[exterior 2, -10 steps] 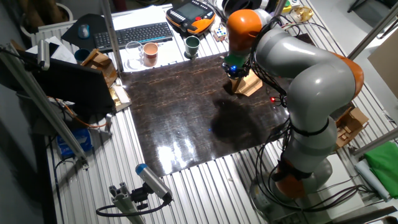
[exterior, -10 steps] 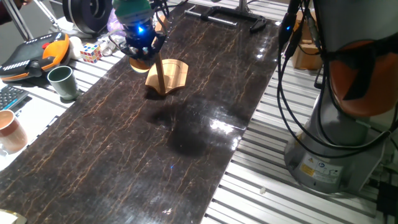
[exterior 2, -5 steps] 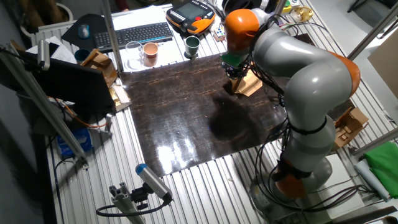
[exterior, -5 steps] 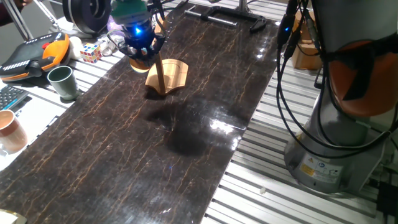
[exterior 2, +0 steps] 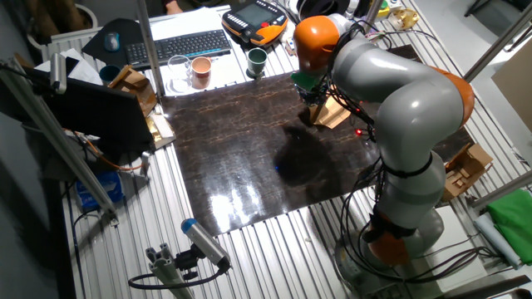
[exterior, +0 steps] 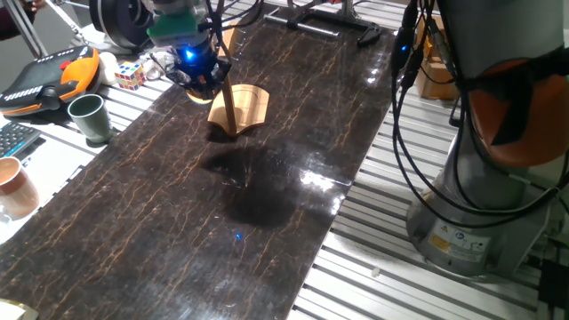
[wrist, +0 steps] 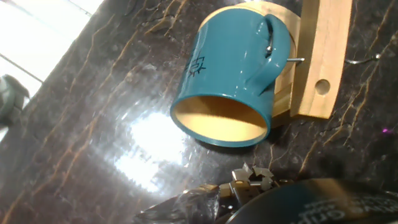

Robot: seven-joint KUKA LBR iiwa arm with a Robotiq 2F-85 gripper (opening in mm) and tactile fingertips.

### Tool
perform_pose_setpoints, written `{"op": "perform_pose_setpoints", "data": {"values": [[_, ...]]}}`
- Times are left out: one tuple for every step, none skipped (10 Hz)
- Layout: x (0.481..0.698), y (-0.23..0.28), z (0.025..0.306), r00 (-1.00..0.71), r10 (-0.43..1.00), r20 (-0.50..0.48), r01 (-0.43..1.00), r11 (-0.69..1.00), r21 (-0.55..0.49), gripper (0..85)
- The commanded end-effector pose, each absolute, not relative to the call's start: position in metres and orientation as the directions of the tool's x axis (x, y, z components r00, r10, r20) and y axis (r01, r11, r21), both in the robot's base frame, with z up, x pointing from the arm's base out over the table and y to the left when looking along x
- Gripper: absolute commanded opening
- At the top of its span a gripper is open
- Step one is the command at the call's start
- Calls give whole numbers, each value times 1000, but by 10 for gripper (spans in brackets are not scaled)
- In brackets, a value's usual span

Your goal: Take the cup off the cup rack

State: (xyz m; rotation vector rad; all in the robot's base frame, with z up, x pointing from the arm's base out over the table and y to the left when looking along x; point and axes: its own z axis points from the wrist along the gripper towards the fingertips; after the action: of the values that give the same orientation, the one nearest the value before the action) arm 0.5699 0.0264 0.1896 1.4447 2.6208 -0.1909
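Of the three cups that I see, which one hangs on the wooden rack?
The teal-blue cup hangs by its handle on a thin peg of the cup rack. The dark green cup and the terracotta cup stand upright beside the dark mat.

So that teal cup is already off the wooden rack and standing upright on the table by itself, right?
Not quite. The hand view shows the teal cup still on the wooden rack: its handle hangs on a thin metal peg from the upright post, and the cup lies tilted with its open mouth toward the camera, not standing on the dark table.
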Motion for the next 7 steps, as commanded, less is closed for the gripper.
{"op": "perform_pose_setpoints", "data": {"values": [[570,29,190,-520,832,-195,852,521,-49,7],[571,31,190,-511,836,-201,858,511,-56,7],[575,32,188,-504,837,-213,862,503,-64,7],[576,32,185,-499,837,-223,865,498,-66,7],[578,32,182,-487,845,-221,872,487,-59,7],[580,31,180,-488,845,-219,871,488,-58,7],[582,29,179,-477,854,-207,877,478,-50,7]]}}
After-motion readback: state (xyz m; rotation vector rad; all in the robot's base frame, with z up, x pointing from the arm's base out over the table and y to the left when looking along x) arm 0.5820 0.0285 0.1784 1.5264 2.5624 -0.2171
